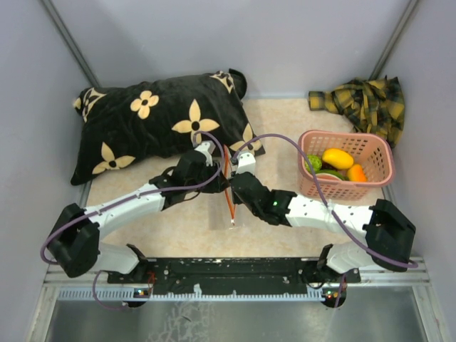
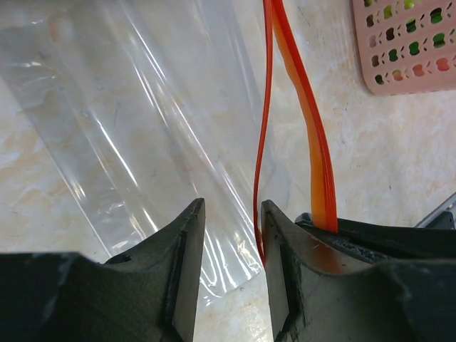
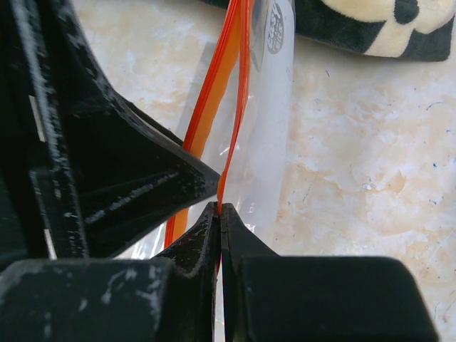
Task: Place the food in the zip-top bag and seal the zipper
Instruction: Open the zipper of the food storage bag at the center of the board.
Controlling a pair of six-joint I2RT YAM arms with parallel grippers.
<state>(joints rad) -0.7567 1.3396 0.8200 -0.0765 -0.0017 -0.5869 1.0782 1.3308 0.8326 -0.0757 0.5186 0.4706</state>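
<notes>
**Bag mouth in hand on one side; food not yet loaded**

The zip-top bag (image 2: pixel 142 142) is held up above the table's centre, between the two arms. Its zipper (image 1: pixel 229 189) runs near to far, and its lips are parted.

- **Right gripper** (image 3: pixel 219 208): pinched tight on one thin lip of the zipper.
- **Left gripper** (image 2: pixel 229 206): fingers apart, with a lip of the strip against the inner face of one finger, not clamped.
- **The food** (image 1: pixel 338 158): sits in the pink basket (image 1: pixel 346 134) to the right, well apart from the bag.

Assessment: the film looks light, limp and slick, so it would likely buckle if taken by the wall. The strip is the stiffest part, so take hold there.
</notes>
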